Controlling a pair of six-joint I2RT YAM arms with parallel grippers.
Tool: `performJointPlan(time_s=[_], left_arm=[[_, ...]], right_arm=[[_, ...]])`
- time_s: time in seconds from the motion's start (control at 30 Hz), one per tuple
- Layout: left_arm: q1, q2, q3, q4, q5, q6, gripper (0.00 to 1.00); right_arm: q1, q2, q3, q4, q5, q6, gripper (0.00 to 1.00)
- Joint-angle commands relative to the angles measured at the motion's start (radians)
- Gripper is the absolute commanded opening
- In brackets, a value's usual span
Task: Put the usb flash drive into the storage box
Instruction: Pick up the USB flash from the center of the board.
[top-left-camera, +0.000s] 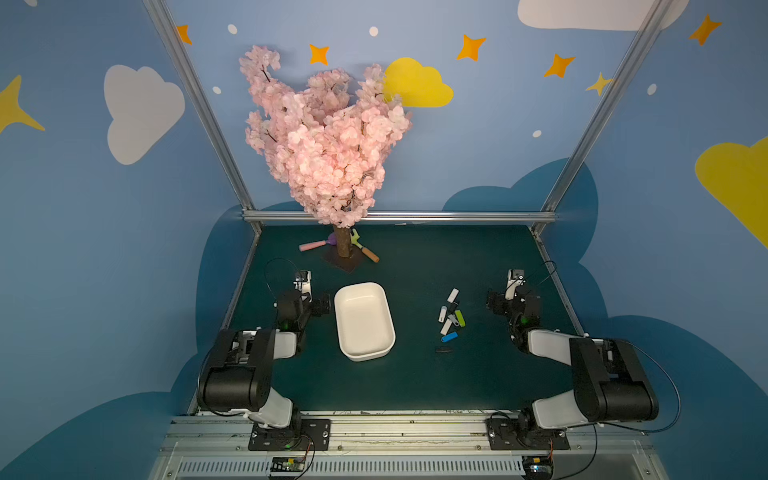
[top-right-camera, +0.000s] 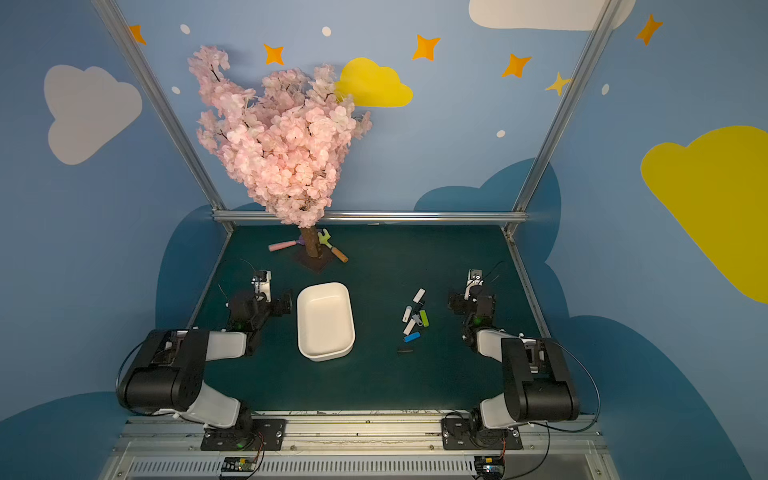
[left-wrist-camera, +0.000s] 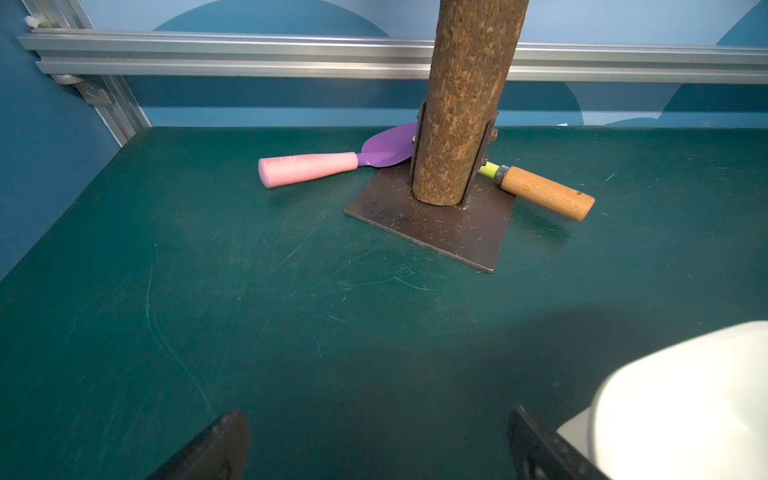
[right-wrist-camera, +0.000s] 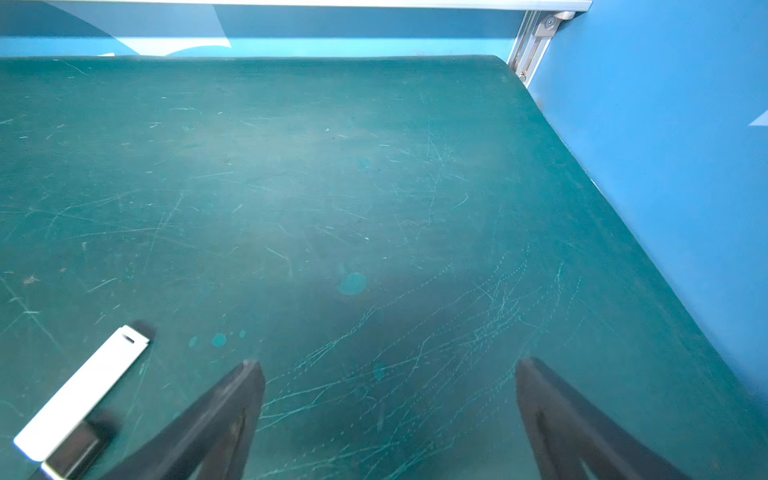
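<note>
Parked wide open & empty either side of storage box (top-left-camera: 363, 320): left hand (left-wrist-camera: 378, 415), right hand (right-wrist-camera: 388, 363). Heaped loose on surface (top-left-camera: 415, 374) to box's right, close by right hand, prob. for quick 1st pick: usb flash drives (top-left-camera: 446, 327). Nothing inside box yet.

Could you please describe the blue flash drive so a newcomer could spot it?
Find the white storage box on the green table; a cluster of flash drives lies between it and the right arm. The blue flash drive sits at the cluster's near end, the only blue one among white and lime-green sticks.
</note>
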Motion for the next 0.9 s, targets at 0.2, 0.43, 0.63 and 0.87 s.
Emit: performJointPlan(time_s=[0.2,0.43,0.63,0.87], left_arm=[[-0.002,-0.009,-0.006,0.007,-0.005,0.005,1.00],[-0.003,-0.009,-0.006,0.006,-0.007,0.005,1.00],[0.002,-0.007,-0.002,-0.003,-0.003,0.001,1.00],[0.002,-0.007,-0.002,-0.004,-0.001,0.002,1.00]], right_arm=[[0.003,0.001,0.004,-0.005,0.009,-0.001,0.98],[0.003,0.000,0.002,-0.004,0.009,0.000,0.98],[0.004,0.001,0.003,-0.005,0.010,-0.001,0.98],[0.002,0.001,0.004,-0.006,0.008,-0.001,0.98]])
